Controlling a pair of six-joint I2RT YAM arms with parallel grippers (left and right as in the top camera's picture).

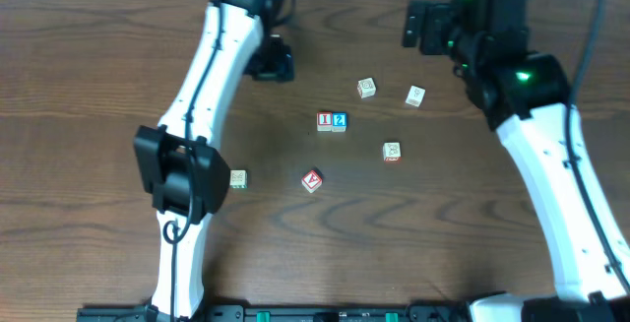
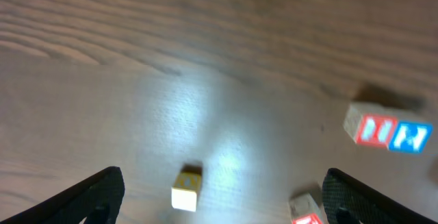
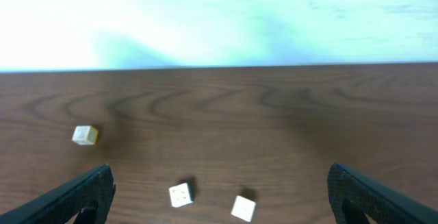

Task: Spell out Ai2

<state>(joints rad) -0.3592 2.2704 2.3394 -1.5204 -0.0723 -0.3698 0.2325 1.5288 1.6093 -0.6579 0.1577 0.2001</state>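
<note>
In the overhead view a red "I" block and a blue "2" block sit touching, side by side, at the table's middle. A red "A" block lies apart, in front of them and turned at an angle. My left gripper hovers at the back left, open and empty. My right gripper hovers at the back right, open and empty. The left wrist view shows the I block, the 2 block and the A block below my open left gripper.
Other pale blocks lie scattered: one and another behind the pair, one to the right, and a yellowish one at the left, also in the left wrist view. The right wrist view shows two pale blocks between my right gripper's fingers.
</note>
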